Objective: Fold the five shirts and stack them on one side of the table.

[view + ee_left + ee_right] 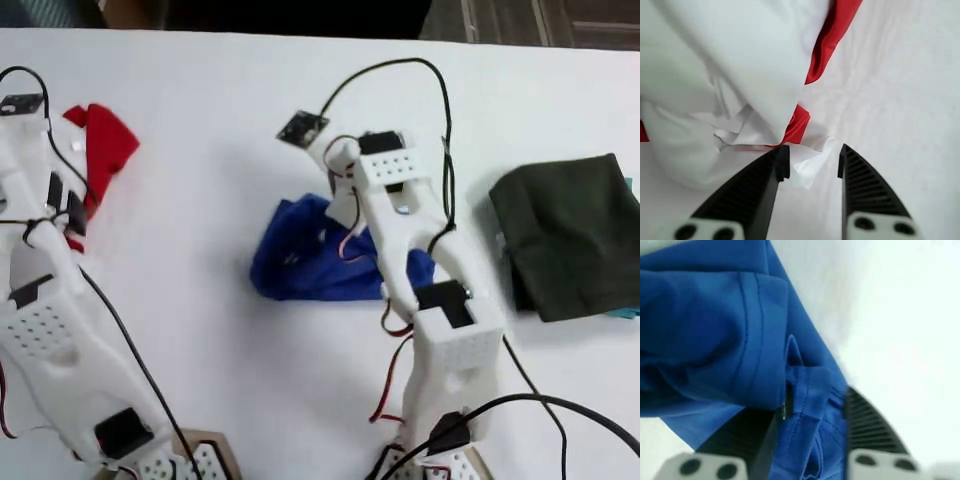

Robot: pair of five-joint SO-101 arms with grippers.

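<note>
L gripper (810, 161) hanging low over table (900, 100), jaws partway apart, white corner of red-and-white shirt (740, 65) lying btwn tips. R gripper (814, 405) sitting in bunched blue shirt (715, 330) at mid-table; can't tell if clamping. L arm (50, 320) stretching along table's left side. R arm (420, 260) leaning over blue shirt. Folded dark green shirt (570, 230) lying at right side.
</note>
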